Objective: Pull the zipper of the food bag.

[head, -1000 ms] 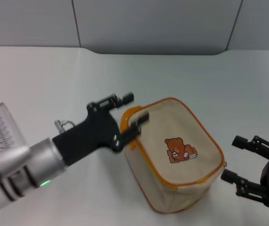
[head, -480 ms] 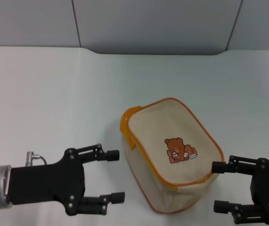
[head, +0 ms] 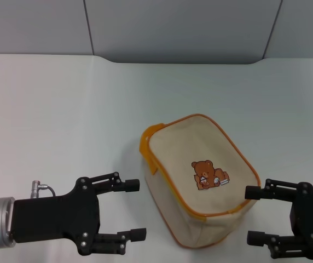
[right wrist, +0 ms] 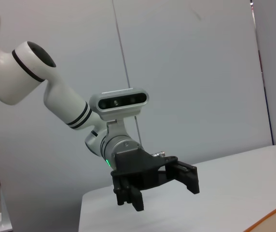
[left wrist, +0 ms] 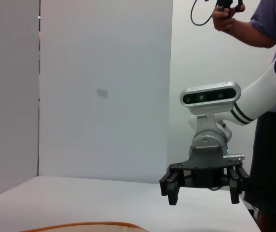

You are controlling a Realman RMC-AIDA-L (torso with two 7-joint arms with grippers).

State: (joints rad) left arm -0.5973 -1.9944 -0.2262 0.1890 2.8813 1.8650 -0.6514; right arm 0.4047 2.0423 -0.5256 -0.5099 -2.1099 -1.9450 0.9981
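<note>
The food bag (head: 200, 181) is a beige canvas box pouch with a brown bear patch (head: 207, 174), lying on the white table. Its orange strap handle (head: 147, 148) is at the far-left end. The zipper's orange tape (head: 222, 210) runs along the bag's edge; I do not see the metal pull tab. My left gripper (head: 135, 210) is open and empty, low at the bag's left. My right gripper (head: 250, 215) is open and empty, close to the bag's right end. The left wrist view shows the right gripper (left wrist: 203, 199); the right wrist view shows the left gripper (right wrist: 164, 191).
The white table (head: 63, 109) stretches to a grey wall at the back. A person (left wrist: 273, 96) holding a cable stands behind the robot in the left wrist view. A strip of the bag's orange edge (left wrist: 80, 225) shows in that view.
My left gripper has left the bag's handle end and drawn back to the front left, open. My right gripper has turned and moved in beside the bag's right end.
</note>
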